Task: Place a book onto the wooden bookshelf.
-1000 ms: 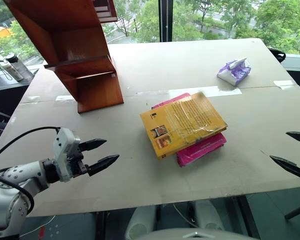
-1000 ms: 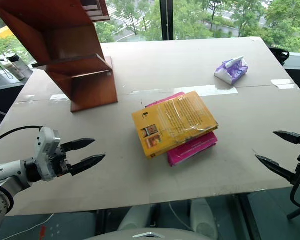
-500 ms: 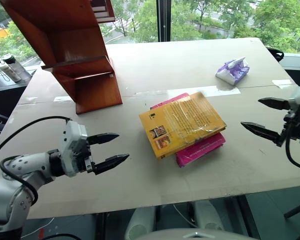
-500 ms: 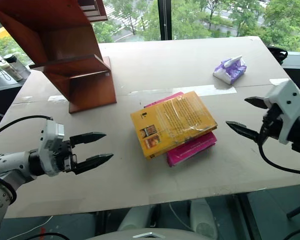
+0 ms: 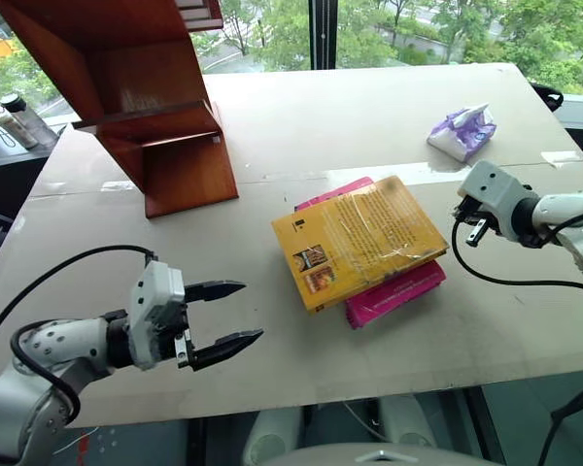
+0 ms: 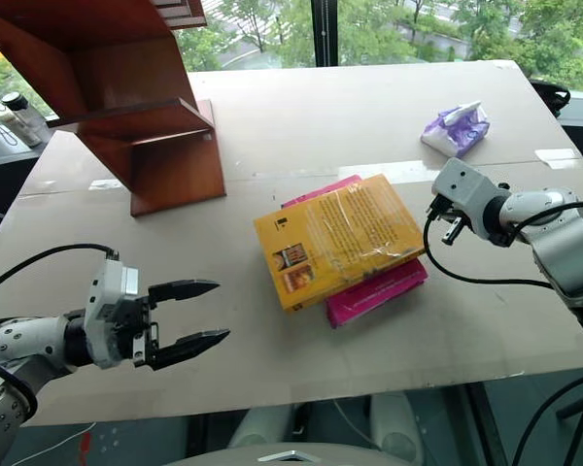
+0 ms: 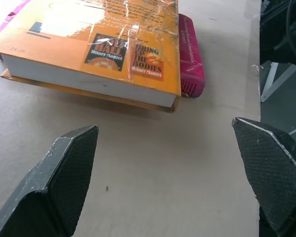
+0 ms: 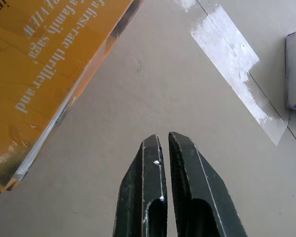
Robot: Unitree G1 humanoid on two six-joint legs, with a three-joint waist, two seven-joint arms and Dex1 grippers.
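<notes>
The yellow book (image 5: 360,238) lies flat in the middle of the table on top of a magenta-pink book (image 5: 398,291). The wooden bookshelf (image 5: 146,97), reddish-brown with slanted boards, stands at the table's far left. My right gripper (image 8: 163,138) hovers just off the yellow book's right edge, shut with nothing between its fingers, and points down at bare tabletop. My left gripper (image 5: 251,311) is open near the front left of the table, a short way from the book's near corner. In the left wrist view, the book (image 7: 103,39) lies ahead of the spread fingers.
A purple-and-white tissue pack (image 5: 462,131) lies at the far right of the table. A strip of clear tape (image 5: 418,177) runs across the tabletop behind the books. Bottles (image 5: 5,121) stand on a ledge beyond the table's left edge.
My right arm has swung in from the table's right edge to just beside the yellow book, and its fingers have closed. The left gripper has edged slightly rightward, still open.
</notes>
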